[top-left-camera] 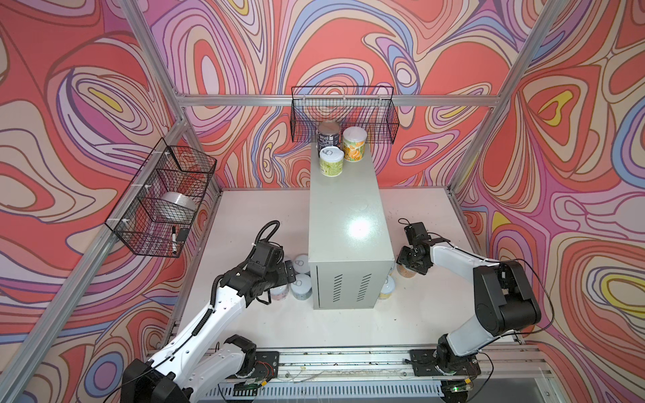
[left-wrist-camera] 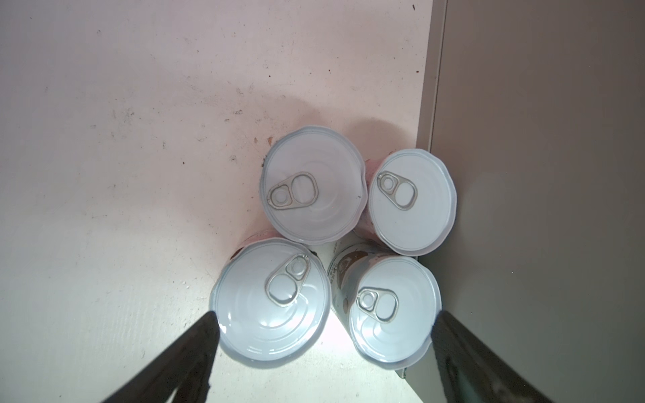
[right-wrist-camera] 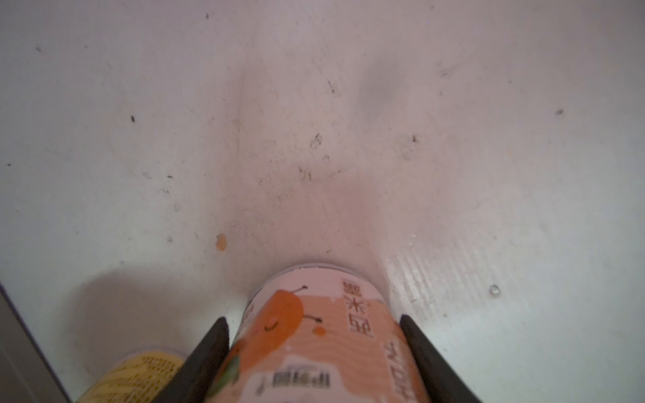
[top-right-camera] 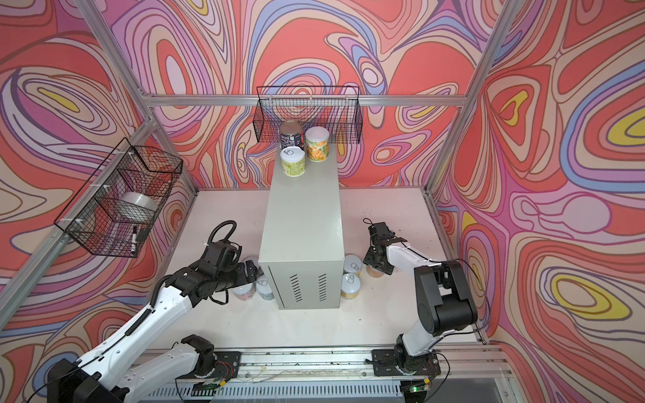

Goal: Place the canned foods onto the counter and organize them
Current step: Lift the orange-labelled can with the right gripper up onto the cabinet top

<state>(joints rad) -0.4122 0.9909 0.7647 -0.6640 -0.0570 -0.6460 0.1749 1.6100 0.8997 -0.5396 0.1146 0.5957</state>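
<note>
Right wrist view: right pincer (right-wrist-camera: 312, 317) pinches the orange can (right-wrist-camera: 314, 352), at 4 o'clock of the bench (top-left-camera: 342, 195); left pincer (left-wrist-camera: 325, 313) hangs spread wide.

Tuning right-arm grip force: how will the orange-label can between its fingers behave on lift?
Orange-label can: rigid tin, probably won't crush. Round, smooth side between the right gripper's narrow fingers may slip or swivel. Likely heavy for its size if full; its lid is hidden here.

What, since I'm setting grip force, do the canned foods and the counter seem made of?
Canned foods: probably thin metal, going by glossy lids with pull tabs and pressed rings; the orange-label can wears a printed wrap, paper or film. Counter: likely painted sheet metal, glossy grey, with a glare spot and punched vent slits.
</note>
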